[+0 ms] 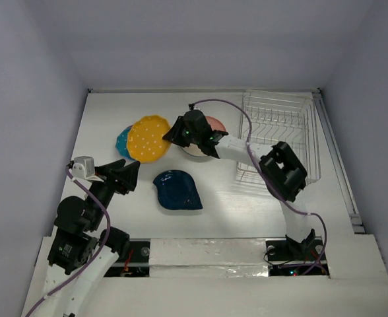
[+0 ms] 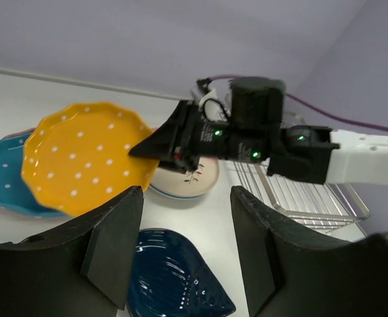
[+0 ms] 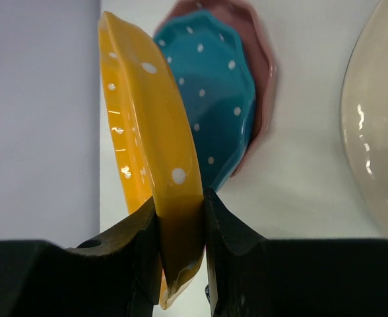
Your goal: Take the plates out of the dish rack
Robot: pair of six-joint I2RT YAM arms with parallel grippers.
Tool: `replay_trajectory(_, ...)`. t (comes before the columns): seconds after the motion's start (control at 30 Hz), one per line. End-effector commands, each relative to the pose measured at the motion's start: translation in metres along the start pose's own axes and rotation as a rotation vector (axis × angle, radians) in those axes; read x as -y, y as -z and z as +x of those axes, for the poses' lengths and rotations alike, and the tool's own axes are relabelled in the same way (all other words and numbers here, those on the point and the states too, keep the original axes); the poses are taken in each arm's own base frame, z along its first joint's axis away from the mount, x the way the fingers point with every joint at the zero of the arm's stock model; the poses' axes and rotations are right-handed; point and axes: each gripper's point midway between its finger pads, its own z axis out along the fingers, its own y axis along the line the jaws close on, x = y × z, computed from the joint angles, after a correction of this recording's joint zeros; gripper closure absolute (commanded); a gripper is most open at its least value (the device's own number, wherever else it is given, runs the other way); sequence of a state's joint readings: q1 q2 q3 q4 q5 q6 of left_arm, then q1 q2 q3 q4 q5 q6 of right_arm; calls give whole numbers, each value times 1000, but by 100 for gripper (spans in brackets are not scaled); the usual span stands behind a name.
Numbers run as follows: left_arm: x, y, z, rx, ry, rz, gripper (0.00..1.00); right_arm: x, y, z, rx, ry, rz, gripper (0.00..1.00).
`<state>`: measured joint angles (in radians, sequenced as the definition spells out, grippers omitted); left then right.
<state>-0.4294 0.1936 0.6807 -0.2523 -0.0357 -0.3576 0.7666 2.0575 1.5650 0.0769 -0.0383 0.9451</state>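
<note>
My right gripper (image 3: 181, 211) is shut on the rim of the yellow-orange dotted plate (image 3: 148, 119), holding it tilted over the light blue dotted plate (image 3: 220, 86). That one lies on a pink plate (image 3: 263, 53). From above, the yellow plate (image 1: 149, 139) covers most of the light blue one (image 1: 123, 142), with the right gripper (image 1: 174, 134) at its right edge. A cream sprig plate (image 2: 194, 181) lies under that gripper. The dark blue leaf-shaped plate (image 1: 177, 190) lies flat mid-table. My left gripper (image 2: 187, 195) hangs open and holds nothing, left of it. No plates show in the wire dish rack (image 1: 280, 135).
A pinkish dish edge (image 1: 215, 123) shows behind the right wrist. The right arm (image 1: 283, 172) reaches across in front of the rack. Grey walls close the table on the left, back and right.
</note>
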Motion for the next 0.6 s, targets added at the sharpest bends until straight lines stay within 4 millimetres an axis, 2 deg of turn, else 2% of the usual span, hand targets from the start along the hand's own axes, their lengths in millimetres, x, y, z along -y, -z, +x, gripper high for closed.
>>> replay_trajectory(0.0,2,-2,-14,39,10,-5,47,-135,31,-71,174,-163,-403,100)
replay_trajectory(0.03,2,-2,-13,38,10,-6,47,-138,26,-64,162,-176,-409,100)
replay_trajectory(0.07,2,-2,-13,38,10,-6,47,-126,12,-56,141,-200,-385,100)
replay_trajectory(0.17,2,-3,-12,32,9,-8,47,-117,-3,-46,125,-242,-346,100)
replay_trajectory(0.2,1,-4,-11,29,9,-10,47,-110,-14,-32,99,-249,-326,100)
replay_trajectory(0.27,1,-4,-11,27,9,-11,47,-104,-23,-25,74,-271,-312,100)
replay_trajectory(0.3,0,-4,-11,28,8,-18,47,-99,-29,-14,56,-275,-300,100)
replay_trajectory(0.4,0,-4,-12,31,9,-17,47,-88,-37,-5,34,-295,-277,91)
replay_trajectory(0.43,0,-4,-11,29,8,-18,47,-83,-42,0,22,-299,-271,83)
replay_trajectory(0.47,0,-4,-11,30,8,-18,47,-82,-44,3,10,-300,-268,79)
replay_trajectory(0.5,0,-4,-12,31,8,-17,47,-87,-45,8,-3,-293,-274,72)
replay_trajectory(0.57,0,-4,-11,31,9,-19,47,-81,-46,10,-3,-279,-248,67)
